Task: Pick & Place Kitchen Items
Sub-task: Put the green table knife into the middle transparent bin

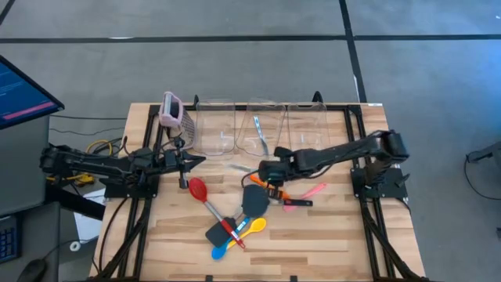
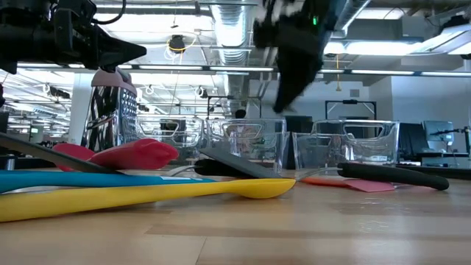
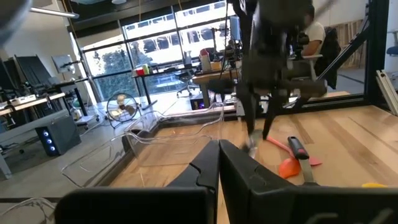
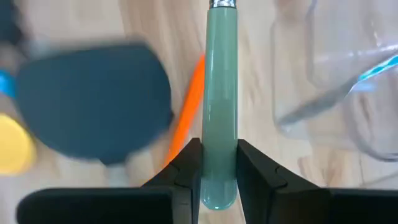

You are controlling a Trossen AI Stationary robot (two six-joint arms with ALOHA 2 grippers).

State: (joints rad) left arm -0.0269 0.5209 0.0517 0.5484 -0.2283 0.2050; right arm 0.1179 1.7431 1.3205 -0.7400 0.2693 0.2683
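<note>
My right gripper (image 1: pixel 264 168) hangs over the middle of the table, above the pile, shut on a tool with a pale green handle (image 4: pixel 221 93). My left gripper (image 1: pixel 196 160) waits shut and level at the table's left, touching nothing. Loose on the wood lie a red spoon (image 1: pixel 197 188), a black spatula (image 1: pixel 254 200), a yellow spoon (image 1: pixel 255 227), a blue spoon (image 1: pixel 221 251), an orange spatula (image 1: pixel 275 188) and a pink spatula (image 1: pixel 315 190). They overlap in a loose heap. My right gripper pinches the pale green handle near its rounded free end (image 4: pixel 219 177) between its two fingers (image 4: pixel 189 168). The fingers slant steeply down, and the handle runs on past their tips to its metal collar (image 4: pixel 222 4). The tool is lifted clear of the table.
Three clear bins (image 1: pixel 215 125) (image 1: pixel 262 129) (image 1: pixel 307 125) stand in a row along the far edge; the middle one holds a thin utensil. A pink-topped metal grater (image 1: pixel 172 110) stands at the far left. A black-handled tool (image 1: pixel 297 202) lies by the pink spatula.
</note>
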